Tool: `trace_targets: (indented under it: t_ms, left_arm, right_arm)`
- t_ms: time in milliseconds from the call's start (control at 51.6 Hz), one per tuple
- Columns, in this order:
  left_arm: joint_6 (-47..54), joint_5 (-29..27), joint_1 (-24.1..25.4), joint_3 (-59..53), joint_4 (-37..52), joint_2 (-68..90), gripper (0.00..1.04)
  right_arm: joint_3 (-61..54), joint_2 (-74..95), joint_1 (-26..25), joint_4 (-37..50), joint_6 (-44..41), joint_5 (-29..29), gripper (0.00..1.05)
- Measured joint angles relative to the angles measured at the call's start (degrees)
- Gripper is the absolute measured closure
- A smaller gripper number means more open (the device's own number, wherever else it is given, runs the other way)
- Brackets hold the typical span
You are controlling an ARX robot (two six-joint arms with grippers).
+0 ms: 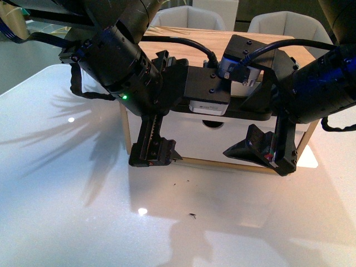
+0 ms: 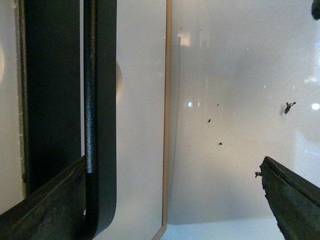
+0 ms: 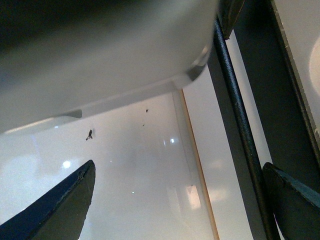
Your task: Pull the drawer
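Observation:
The drawer's white front (image 2: pixel 7 125) (image 3: pixel 300 55) shows only in slivers in the wrist views. In the front view both arms hide only parts of it. Its long black bar handle (image 2: pixel 90 100) (image 3: pixel 239 125) runs across both wrist views. My left gripper (image 1: pixel 152 160) (image 2: pixel 170 210) is open, and the bar passes just inside one of its fingers (image 2: pixel 45 207). My right gripper (image 1: pixel 264 158) (image 3: pixel 177 210) is open too, with the bar close beside one finger (image 3: pixel 295 200). Each gripper's other finger hangs out over the table. Nothing is gripped.
A light-wood cabinet (image 1: pixel 183 39) stands on the glossy white table (image 1: pixel 67 211). Below the handle is a white front with only a notch (image 1: pixel 211 139). Small dark specks (image 1: pixel 192 215) lie on the table. Pale chairs (image 1: pixel 283 22) stand behind.

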Motion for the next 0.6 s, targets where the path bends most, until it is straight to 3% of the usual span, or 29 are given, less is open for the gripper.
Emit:
trace_targets:
  t_ms: [600]
  left_arm:
    - [3.41,3.76,0.02,-10.54,-2.93,-8.22,0.07]
  right_arm:
    - [-7.04,-6.86,0.37,-4.90,-1.88,-5.81,0.09]
